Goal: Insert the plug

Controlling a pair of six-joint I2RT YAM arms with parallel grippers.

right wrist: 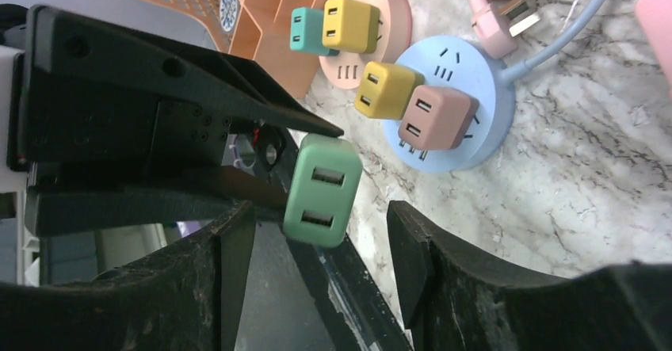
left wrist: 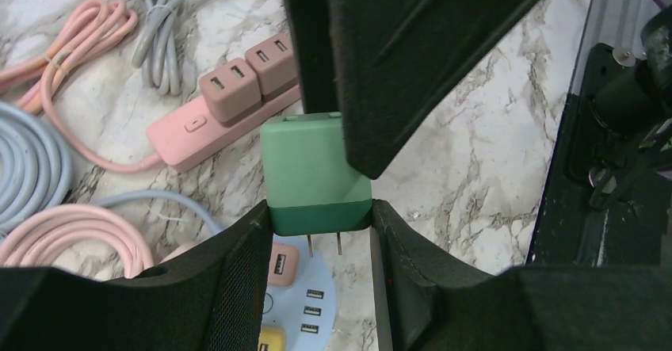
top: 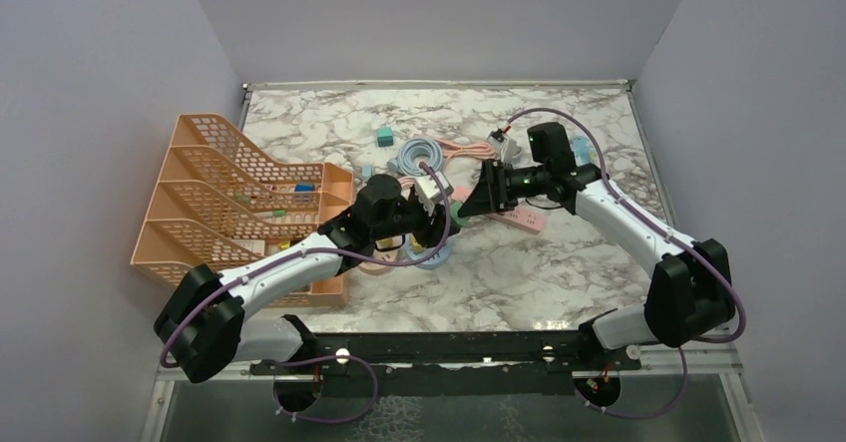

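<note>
The marble table (top: 559, 272) is walled on three sides. One orange file rack (top: 214, 198) fills its left part, and the widest bare stone lies at the near right, inside the bend of the right arm. Both arms meet over the middle. The left gripper (left wrist: 321, 208) is clamped on the darker band of the green plug (left wrist: 315, 165) and holds it off the table; in the left wrist view its two prongs show over the blue round hub (left wrist: 325, 288). The right gripper (right wrist: 319, 224) stands wide, with one finger on each side of the plug's USB end and a gap on both sides. Just beyond lies one pink power strip (left wrist: 186, 133) with two brown-pink adapters (left wrist: 230, 89) seated side by side. There are two round hubs close together: the blue one carries a yellow adapter (right wrist: 384, 89) and a brown-pink one, and the pink round hub (right wrist: 394, 26) carries a teal adapter (right wrist: 307, 30) and another yellow one. Cables crowd the far side: one blue coil (top: 419, 153), pink cords (left wrist: 71, 42) and one grey cord (left wrist: 158, 34). One loose teal cube (top: 384, 137) sits apart beyond them.
</note>
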